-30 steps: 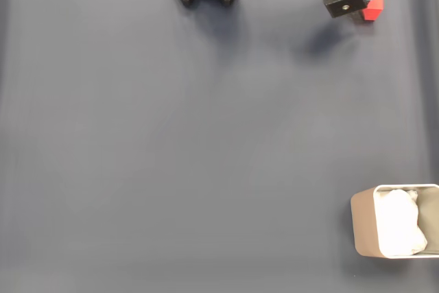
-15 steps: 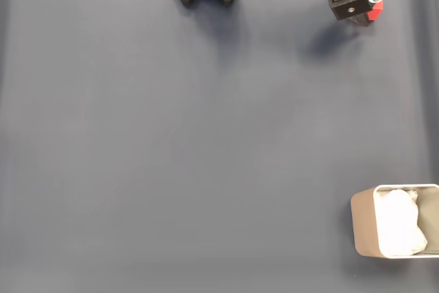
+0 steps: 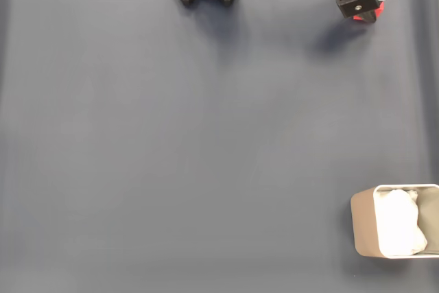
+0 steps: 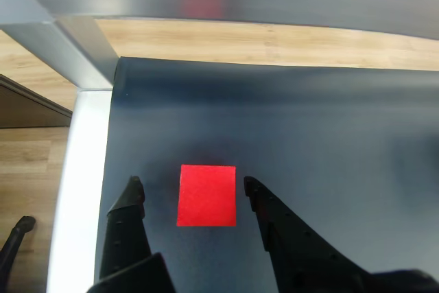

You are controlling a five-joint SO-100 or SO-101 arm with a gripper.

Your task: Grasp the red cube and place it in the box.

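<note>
Hand (image 4: 192, 186) open w/ fingers astride red cube (image 4: 206, 195), plain matte top face

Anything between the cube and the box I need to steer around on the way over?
No. In the fixed view the red cube is top right, the box bottom right, with bare dark mat between.

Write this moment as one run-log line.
phase: pre-grasp | gripper: open, fingers either side of red cube, not touching | cube: on mat | box: far corner, white lumpy object inside
</note>
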